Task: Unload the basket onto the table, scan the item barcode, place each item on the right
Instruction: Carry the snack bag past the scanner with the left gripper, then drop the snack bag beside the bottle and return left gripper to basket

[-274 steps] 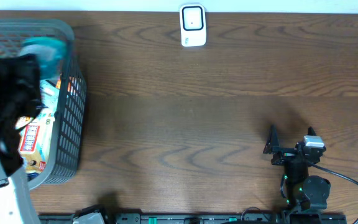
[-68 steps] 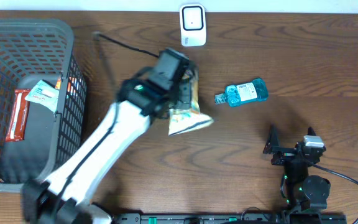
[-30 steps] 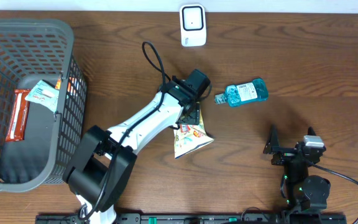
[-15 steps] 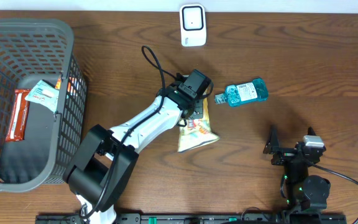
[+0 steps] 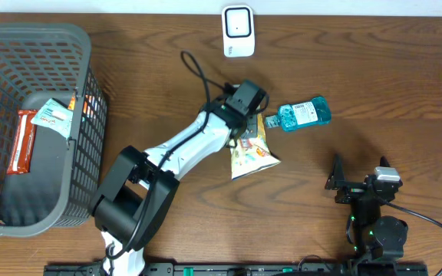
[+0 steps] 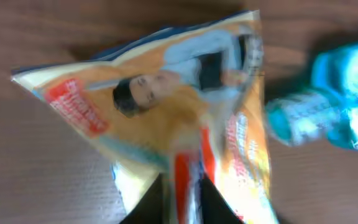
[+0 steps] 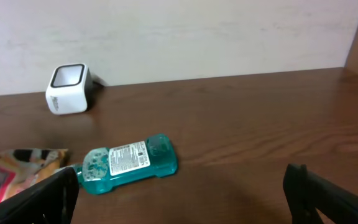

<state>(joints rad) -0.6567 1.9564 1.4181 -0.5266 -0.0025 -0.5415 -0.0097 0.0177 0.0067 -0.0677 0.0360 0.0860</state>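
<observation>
Seemingly the left fingers (image 5: 247, 130) pinch the snack bag (image 5: 253, 153) mid-worktop, just beside the blue bottle (image 5: 301, 115); the right fingers (image 7: 180, 177) gape wide. A thin edge hold could slip before the far scanner (image 5: 237, 31).

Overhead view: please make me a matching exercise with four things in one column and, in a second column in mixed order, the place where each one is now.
Things
1. white box-shaped barcode scanner
2. blue-green plastic bottle
3. orange snack bag
4. grey plastic mesh basket

Places
A. at the left edge of the table, with packets inside
B. mid-table, in the fingers of the left gripper
C. at the far edge, near the middle
D. lying on its side, beyond the open right gripper

Pairs: 1-C, 2-D, 3-B, 4-A
</observation>
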